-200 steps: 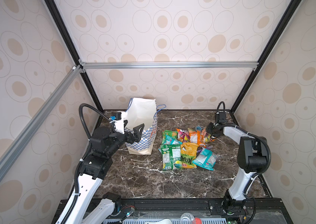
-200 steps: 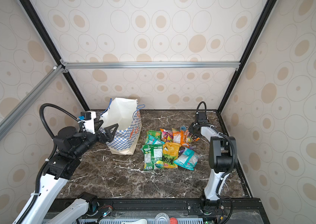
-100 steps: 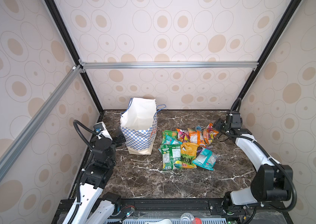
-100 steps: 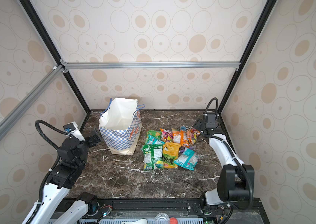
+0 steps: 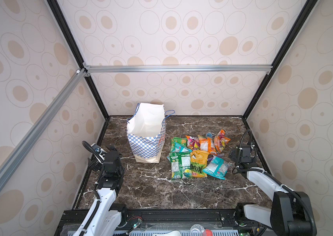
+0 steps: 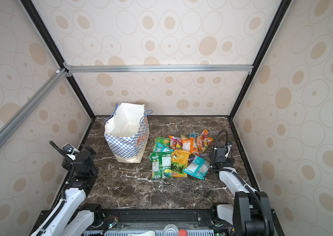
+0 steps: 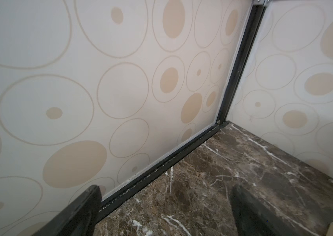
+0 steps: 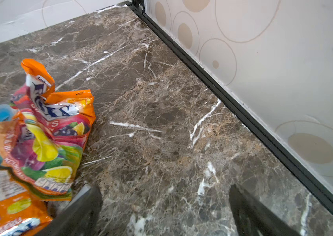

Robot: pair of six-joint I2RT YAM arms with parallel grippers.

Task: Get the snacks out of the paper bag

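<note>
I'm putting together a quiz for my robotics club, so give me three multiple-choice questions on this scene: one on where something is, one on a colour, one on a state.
1. Where do the snacks lie, relative to the bag?
A. inside it
B. on the table, on the right arm's side of it
C. on the table, on the left arm's side of it

2. What colour are the bag's handles?
A. red
B. blue
C. black

3. How is the right hand?
A. shut on a packet
B. shut on the bag
C. open, holding nothing

Answers:
1 B: both top views show the snacks heaped on the table on that side.
2 B: thin blue cords hang at the bag's rim.
3 C: the right wrist view shows its fingers wide apart with only table between them.
</note>
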